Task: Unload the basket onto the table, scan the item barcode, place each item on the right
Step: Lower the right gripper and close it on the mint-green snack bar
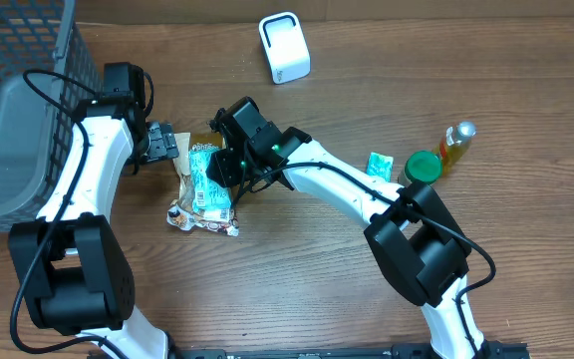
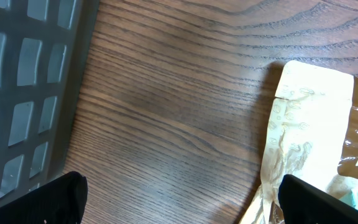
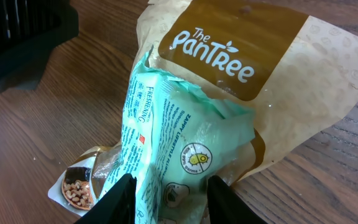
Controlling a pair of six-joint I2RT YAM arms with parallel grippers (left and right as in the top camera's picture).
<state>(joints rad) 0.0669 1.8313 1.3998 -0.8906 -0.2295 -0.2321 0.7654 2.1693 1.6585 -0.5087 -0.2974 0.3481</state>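
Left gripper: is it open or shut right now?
Open. In the left wrist view the left gripper has its fingers far apart, with table and the pouch's edge showing between them; nothing is held.

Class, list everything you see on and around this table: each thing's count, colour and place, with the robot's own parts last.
basket: one, grey, far left
scanner: one, white, top centre
pouch: one, tan and brown, centre
packet: one, mint green, lying on the pouch
sachet: one, teal, right of centre
round lid: one, green, beside the sachet
bottle: one, yellow, silver cap, next to the lid
table: one, brown wood
left gripper: one, black, open, beside the pouch
right gripper: one, black, fingers either side of the packet
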